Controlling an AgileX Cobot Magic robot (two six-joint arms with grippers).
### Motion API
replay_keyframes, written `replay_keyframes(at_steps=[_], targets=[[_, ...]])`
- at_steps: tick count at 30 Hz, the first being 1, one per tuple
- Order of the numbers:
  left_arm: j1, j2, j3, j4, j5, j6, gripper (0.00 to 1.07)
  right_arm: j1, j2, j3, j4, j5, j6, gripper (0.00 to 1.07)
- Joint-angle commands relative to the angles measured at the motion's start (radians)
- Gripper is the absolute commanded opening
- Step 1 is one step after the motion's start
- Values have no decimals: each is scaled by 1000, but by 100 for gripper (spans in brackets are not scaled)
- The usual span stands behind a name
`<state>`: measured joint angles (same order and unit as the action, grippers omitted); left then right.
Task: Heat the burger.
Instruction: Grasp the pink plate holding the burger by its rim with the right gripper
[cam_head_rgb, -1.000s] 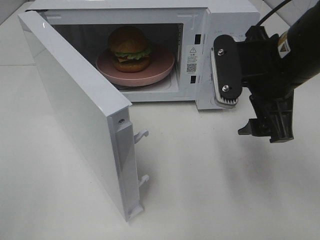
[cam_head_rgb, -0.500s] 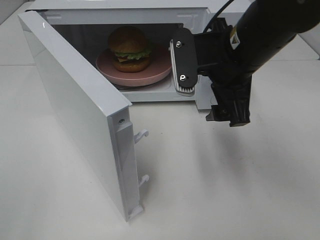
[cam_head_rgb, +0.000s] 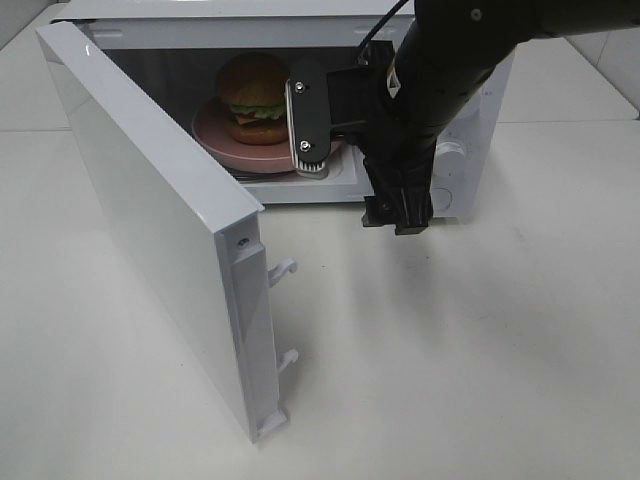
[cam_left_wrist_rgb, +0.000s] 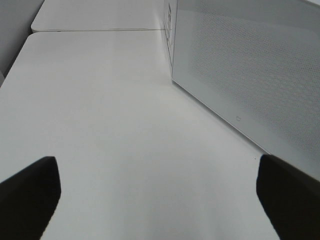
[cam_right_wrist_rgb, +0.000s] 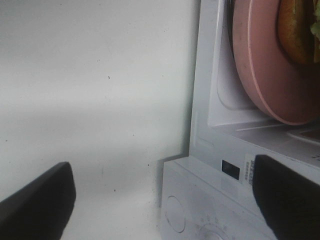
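At microwave (cam_head_rgb: 300, 190) mouth, right claw (cam_head_rgb: 353, 196) spread wide, empty, near burger (cam_head_rgb: 255, 95); left claw (cam_left_wrist_rgb: 160, 197) wide, empty.

This looks like a robotics lab: a white microwave (cam_head_rgb: 478, 130) stands, door (cam_head_rgb: 150, 230) swung open, directly on a plain white bench (cam_head_rgb: 480, 350) (built of panels butted together, a seam (cam_left_wrist_rgb: 100, 31) showing), and a black, cabled robot arm (cam_head_rgb: 450, 70) reaches over it.

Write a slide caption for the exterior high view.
Burger on pink plate inside the open microwave; door swung wide, right pincer open in front of the cavity.
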<state>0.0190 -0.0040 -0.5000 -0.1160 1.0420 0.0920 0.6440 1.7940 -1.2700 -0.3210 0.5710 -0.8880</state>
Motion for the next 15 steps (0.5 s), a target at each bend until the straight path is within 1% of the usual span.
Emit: replay_keyframes(at_steps=[1, 13, 15], targets=[[1, -21, 3, -3, -4, -6, 101, 4, 30, -31, 3, -30, 11, 91], [1, -21, 3, -3, -4, -6, 101, 11, 105, -100, 9, -58, 15, 90], [1, -21, 3, -3, -4, -6, 101, 12, 124, -116, 10, -86, 29, 90]])
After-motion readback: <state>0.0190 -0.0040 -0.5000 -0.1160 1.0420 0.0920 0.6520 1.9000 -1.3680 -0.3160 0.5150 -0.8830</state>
